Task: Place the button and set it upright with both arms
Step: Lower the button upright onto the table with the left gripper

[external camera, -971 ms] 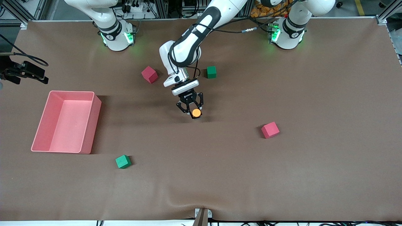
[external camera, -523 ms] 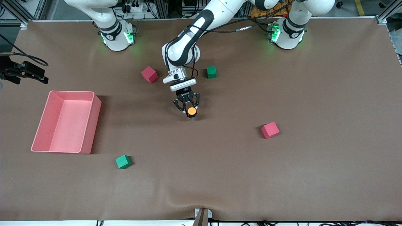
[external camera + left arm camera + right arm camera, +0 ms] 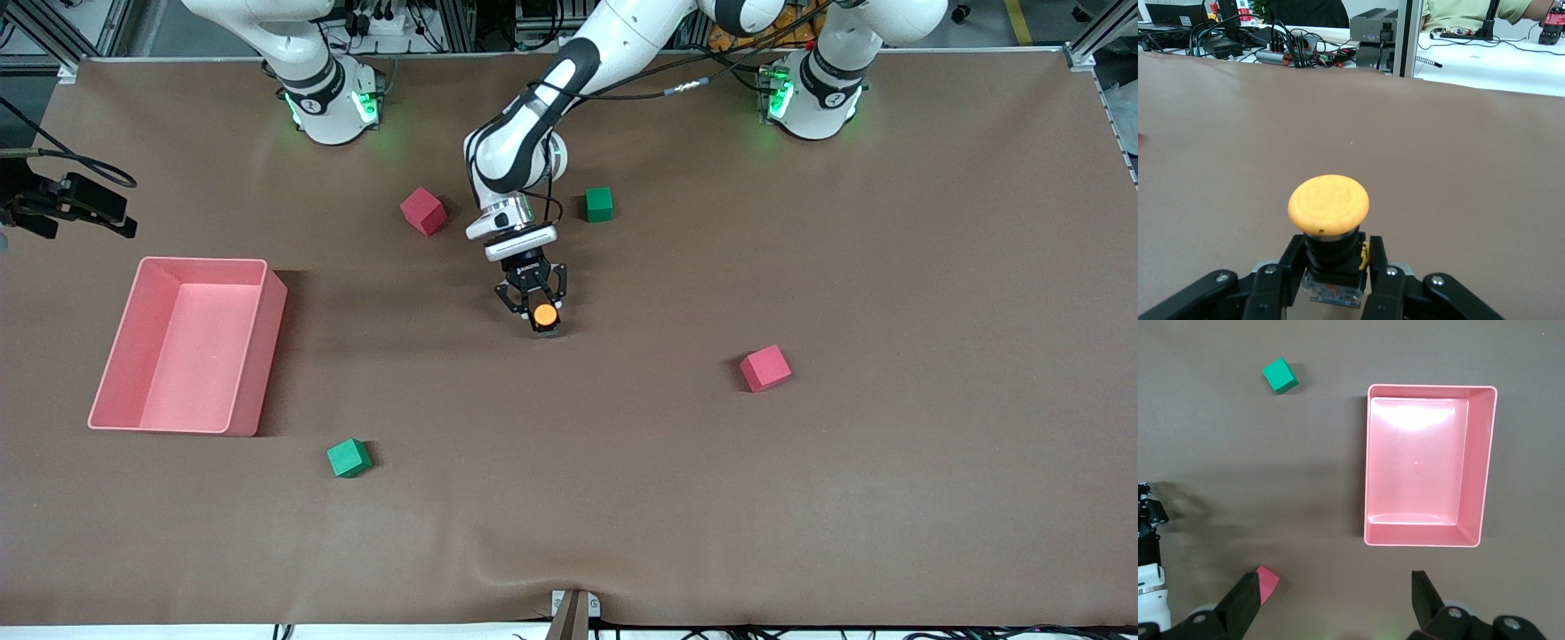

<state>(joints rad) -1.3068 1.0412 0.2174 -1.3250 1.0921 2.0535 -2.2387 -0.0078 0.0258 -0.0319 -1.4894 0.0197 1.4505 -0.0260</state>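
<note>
At the right arm's end of the table: pink bin point(image 3: 187, 342); right gripper point(image 3: 1338, 603) above it, fingers spread wide, holding nothing, waiting. Mid-table: left gripper point(image 3: 540, 313) low over the cloth, fingers clamped on the button point(image 3: 545, 314), orange cap facing the front camera.

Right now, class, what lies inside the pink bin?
The pink bin shows only its bare, glossy floor; nothing lies in it. From the right wrist view no corner is covered.
</note>
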